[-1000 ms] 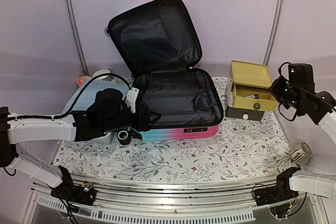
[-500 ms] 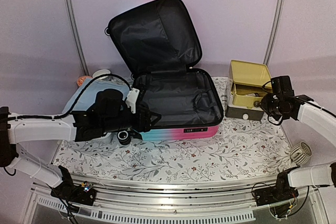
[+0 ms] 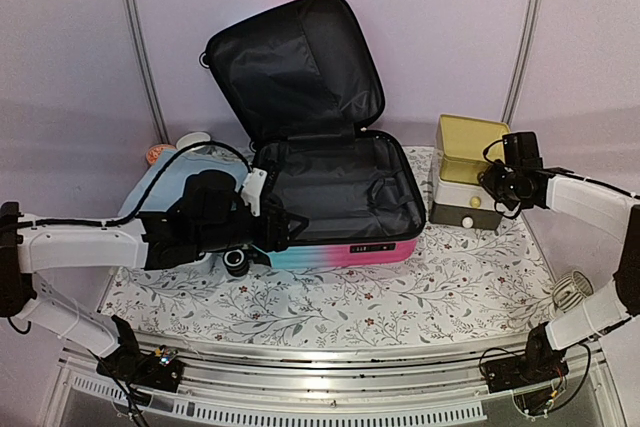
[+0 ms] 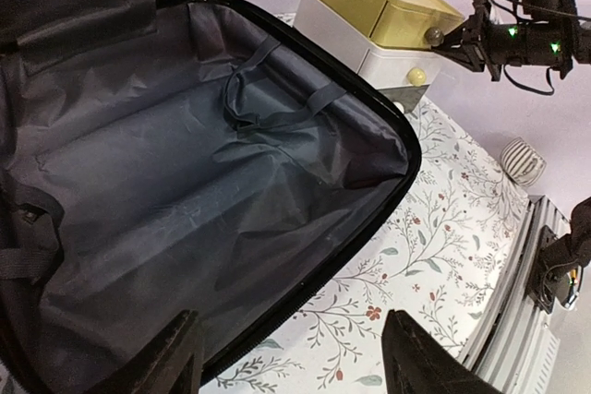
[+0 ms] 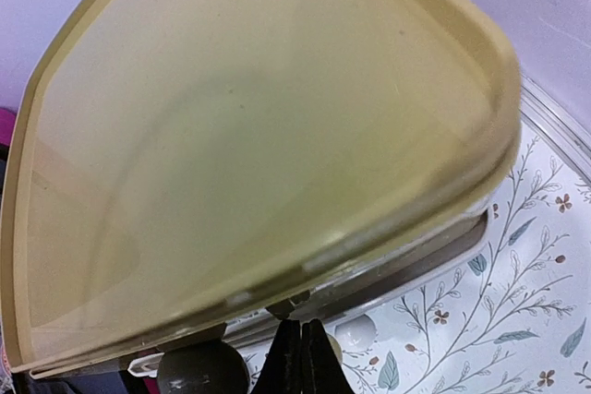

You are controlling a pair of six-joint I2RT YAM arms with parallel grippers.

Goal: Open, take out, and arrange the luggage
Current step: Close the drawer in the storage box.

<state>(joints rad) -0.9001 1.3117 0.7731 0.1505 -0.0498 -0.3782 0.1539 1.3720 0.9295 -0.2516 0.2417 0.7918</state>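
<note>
The luggage [image 3: 345,250] lies open on the table, pink-to-turquoise shell below, lid [image 3: 295,67] propped up against the back wall. Its black lining [image 4: 185,182] with loose straps holds nothing that I can see. My left gripper [image 3: 274,230] is open at the luggage's front left rim; in the left wrist view the gripper [image 4: 295,366] has one finger over the lining and one over the tablecloth. My right gripper [image 3: 489,187] is shut and empty, its tips [image 5: 300,357] right at the front of the yellow-topped drawer box [image 3: 467,162], beside a dark knob [image 5: 199,371].
The drawer box's yellow top [image 5: 259,126] fills the right wrist view. A light blue object [image 3: 160,182] and small round items [image 3: 192,139] sit behind my left arm. A black wheel [image 3: 237,262] is at the luggage's front left. A small ribbed round object [image 3: 571,293] lies at the table's right edge.
My right arm swung left and down to the drawer box's front. The yellow top drawer, pulled out before, is now pushed in. The left arm and luggage have not moved.
</note>
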